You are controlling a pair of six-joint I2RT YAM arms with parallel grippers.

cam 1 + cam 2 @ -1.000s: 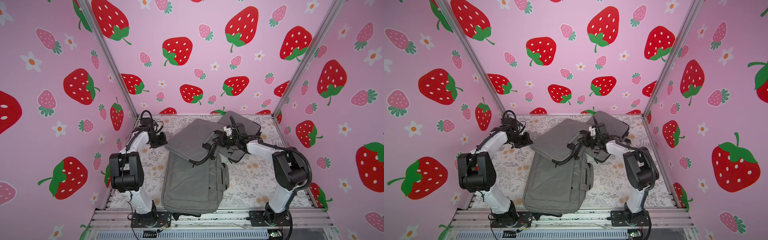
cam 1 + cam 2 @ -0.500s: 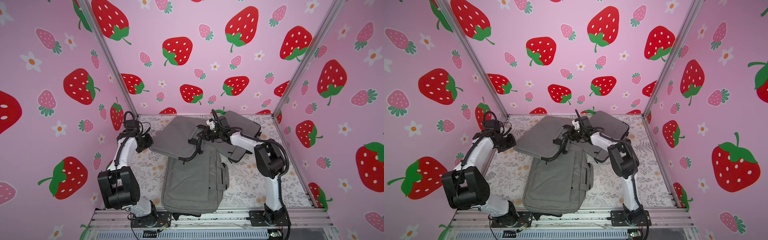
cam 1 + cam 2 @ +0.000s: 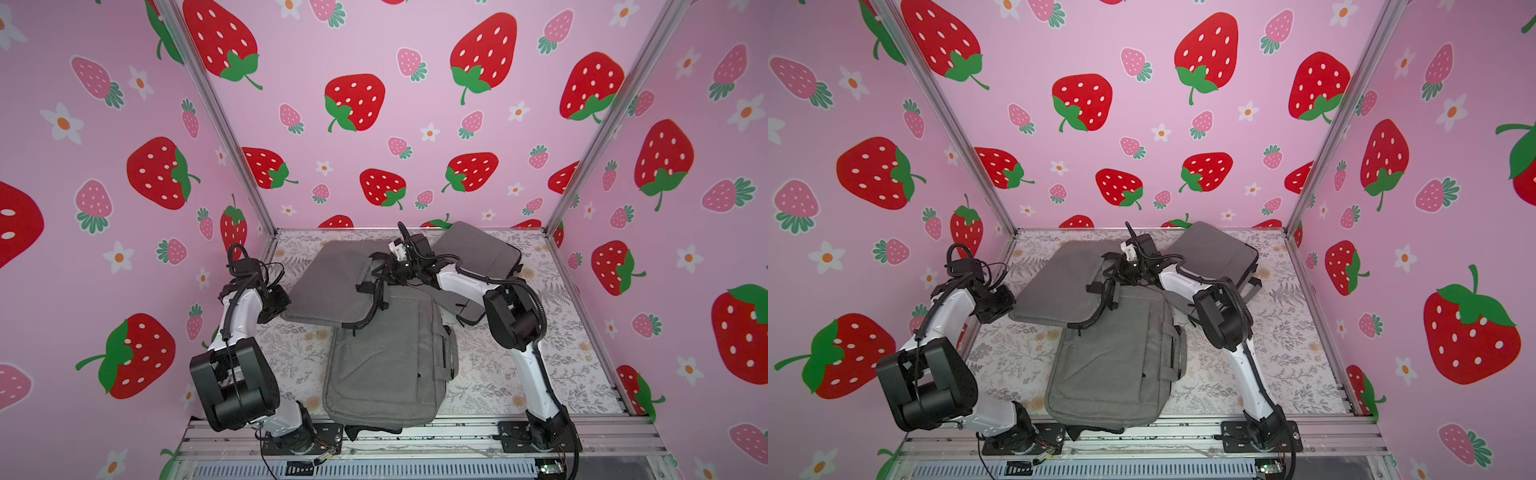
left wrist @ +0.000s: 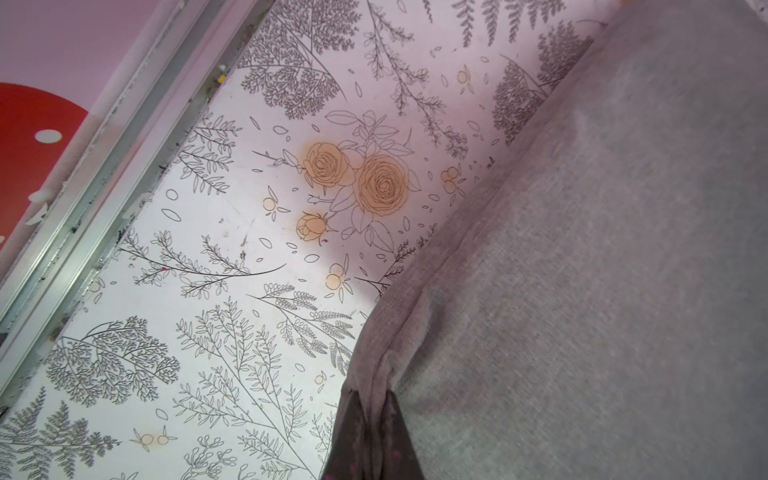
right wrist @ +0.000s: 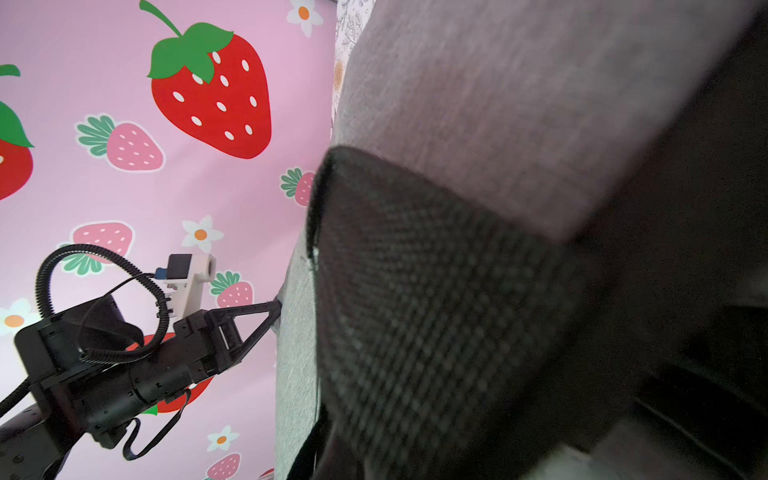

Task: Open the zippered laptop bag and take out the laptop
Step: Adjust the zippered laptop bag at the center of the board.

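Far left — corner seam (image 4: pixel 382 357) of the grey laptop bag (image 3: pixel 328 286) pinched tight in the left gripper (image 4: pixel 372 432). Centre, held up over a bigger grey bag (image 3: pixel 386 361). Right — dark edge of the same bag nipped in the narrow right gripper (image 3: pixel 380 272). Zipped, apparently; no laptop showing. Next: locating the zipper pull. No readable writing.

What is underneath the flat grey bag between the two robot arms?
The flat grey bag overlaps the far end of a larger grey bag, with flowered tabletop showing beside it. Whatever lies beneath its middle is covered.
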